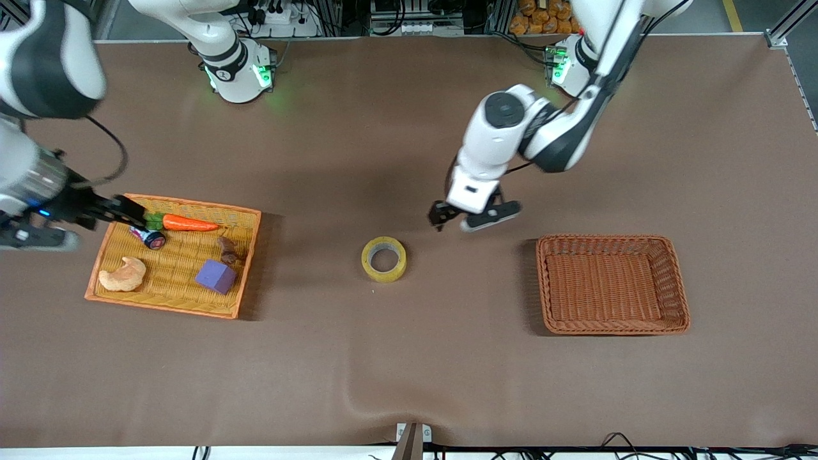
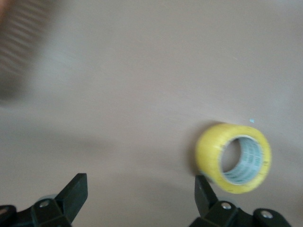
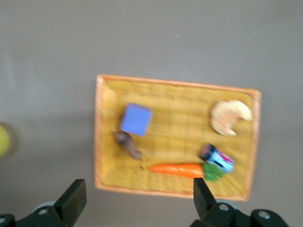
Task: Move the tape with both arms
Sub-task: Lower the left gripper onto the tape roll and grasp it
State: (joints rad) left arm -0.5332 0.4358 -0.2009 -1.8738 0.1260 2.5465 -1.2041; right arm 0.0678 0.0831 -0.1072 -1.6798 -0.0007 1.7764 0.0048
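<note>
The tape (image 1: 383, 259) is lying flat on the brown table (image 1: 409, 370), ring opening facing up, roughly midway between the orange-rimmed tray (image 1: 246, 255) and the brown wicker basket (image 1: 612, 284). It is touching neither container.

The left arm (image 1: 543, 131) is reaching down from its base at the top of the front view, with the forearm angling toward the table centre and the wrist pointing downward. The left gripper (image 1: 470, 217) is hovering over bare table just beside the tape, toward the basket end. Its fingers (image 2: 73, 191) are standing spread wide and are gripping nothing. In the left wrist view, the tape (image 2: 234, 157) is appearing close to one fingertip without being enclosed by the jaws.

The right arm (image 1: 38, 128) is extending toward the tray end of the table, with its large joints filling the upper corner of the front view. The right gripper (image 1: 124, 214) is hanging over the tray edge near the carrot (image 1: 188, 223). Its fingers (image 3: 71, 198) are also standing fully apart and are carrying nothing.

The tray is holding the carrot, a purple cube (image 1: 216, 276), a croissant-shaped toy (image 1: 123, 275), a small brown object (image 1: 227, 249) and a small dark cylindrical item (image 1: 152, 238). The wicker basket is sitting toward the left arm's end of the table.
</note>
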